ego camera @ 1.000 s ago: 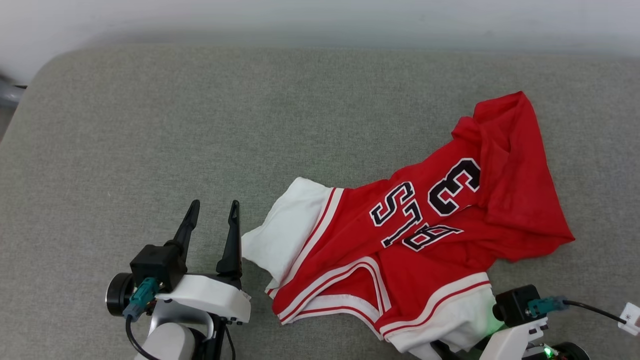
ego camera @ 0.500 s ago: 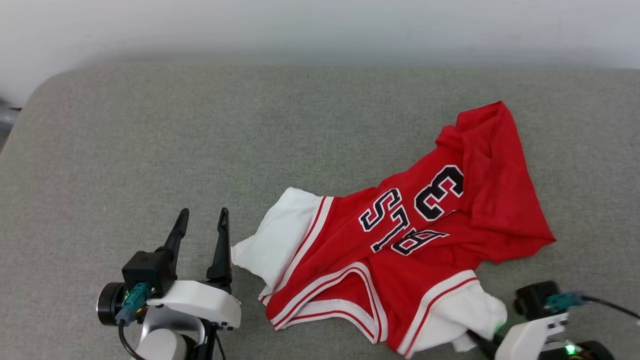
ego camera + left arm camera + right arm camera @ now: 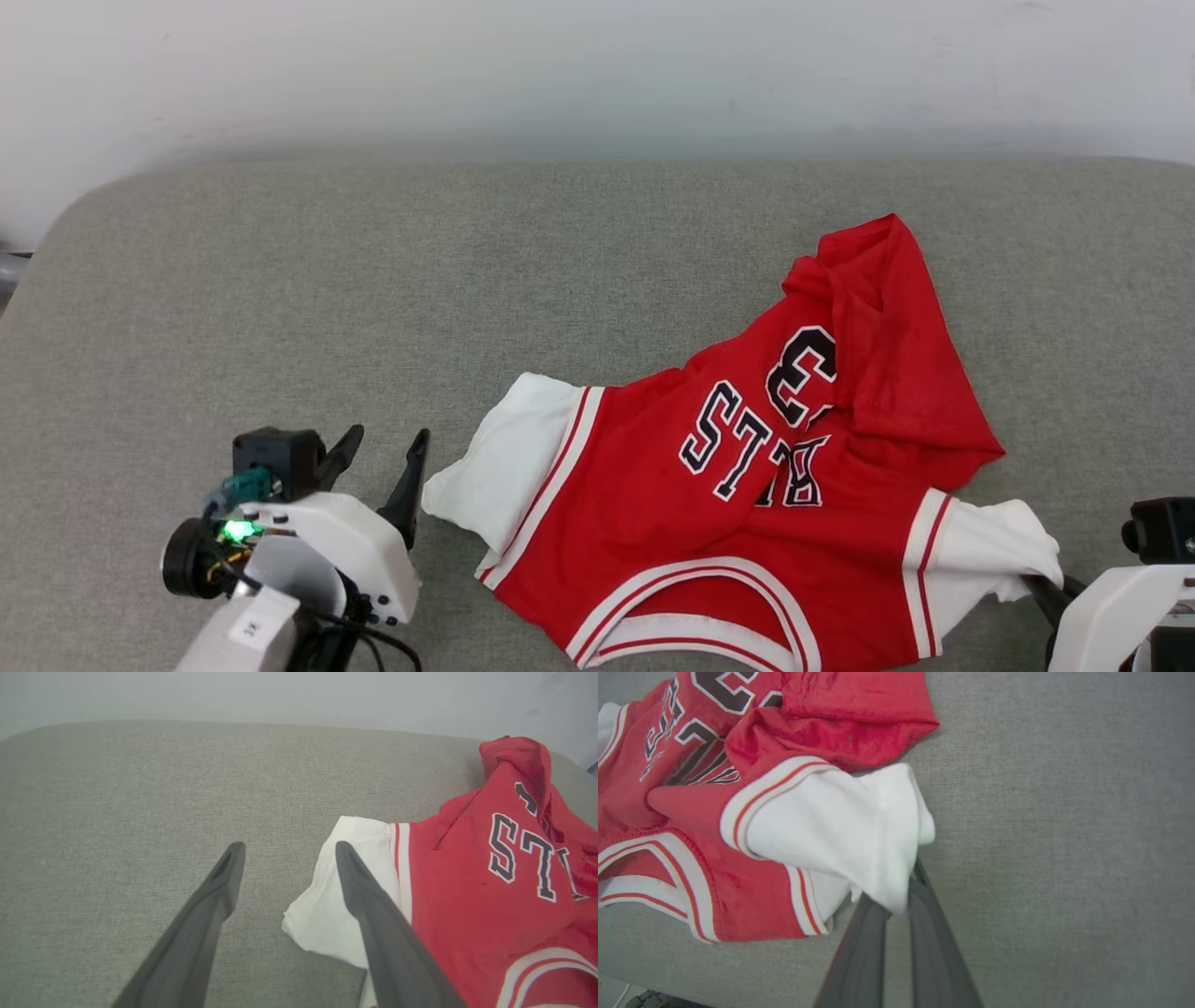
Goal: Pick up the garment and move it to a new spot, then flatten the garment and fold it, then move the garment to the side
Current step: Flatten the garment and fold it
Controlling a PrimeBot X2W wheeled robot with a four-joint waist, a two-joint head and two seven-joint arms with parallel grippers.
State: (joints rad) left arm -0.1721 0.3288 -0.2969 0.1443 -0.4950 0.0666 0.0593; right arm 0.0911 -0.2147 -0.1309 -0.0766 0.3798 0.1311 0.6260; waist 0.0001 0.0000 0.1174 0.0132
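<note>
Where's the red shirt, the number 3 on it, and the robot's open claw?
shirt (image 3: 644,499): head view, on the plain red front below the letters.
number 3 (image 3: 801,371): head view, on the middle of the black digit.
left gripper (image 3: 388,435): head view, midway between its two open fingertips.

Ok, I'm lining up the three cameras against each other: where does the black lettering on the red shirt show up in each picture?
Head view: lettering right of centre, on the shirt.
Left wrist view: lettering near the right edge.
Right wrist view: lettering in the top left corner, partly creased under a fold.
Shared landmark: the striped neckline, also at lower right in the left wrist view and lower left in the right wrist view.
</note>
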